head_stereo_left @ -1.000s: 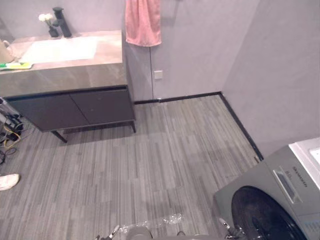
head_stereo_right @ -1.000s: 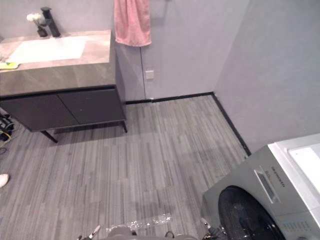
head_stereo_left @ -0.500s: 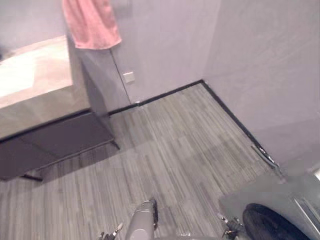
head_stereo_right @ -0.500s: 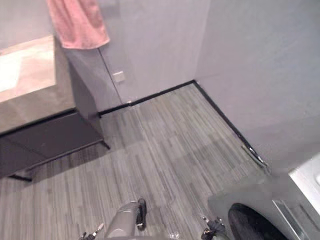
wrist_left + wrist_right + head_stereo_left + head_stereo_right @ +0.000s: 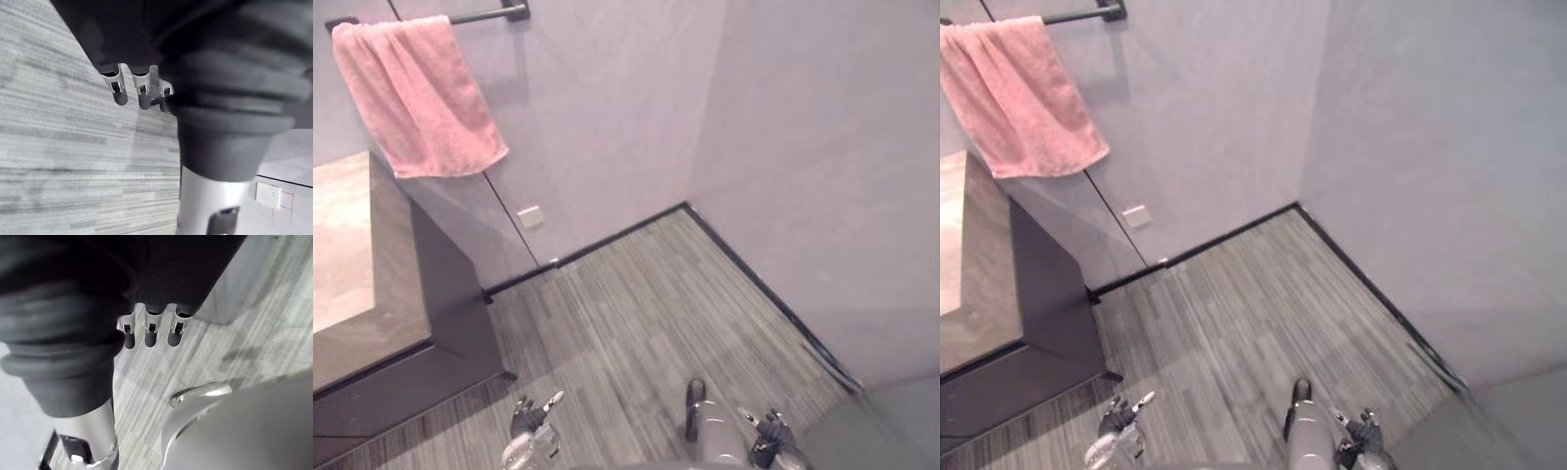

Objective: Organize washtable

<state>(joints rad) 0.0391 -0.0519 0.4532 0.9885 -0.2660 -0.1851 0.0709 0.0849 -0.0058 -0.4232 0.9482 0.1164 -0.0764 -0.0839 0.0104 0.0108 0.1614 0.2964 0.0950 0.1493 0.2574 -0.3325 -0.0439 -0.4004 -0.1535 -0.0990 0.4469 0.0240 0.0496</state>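
Grey striped plank floor [image 5: 636, 313] lies below both hands. Grey-brown stone-top table w/ dark cabinet [image 5: 362, 323] stands ahead & to left of left hand [image 5: 530, 423], well apart. Pink cloth towel [image 5: 416, 98] hangs on black wall bar [image 5: 480, 14], far ahead of left hand, above table's end. White wall socket [image 5: 530, 216] below towel. Left & right hand [image 5: 770, 432]: fingers relaxed, hanging loose, nothing held.
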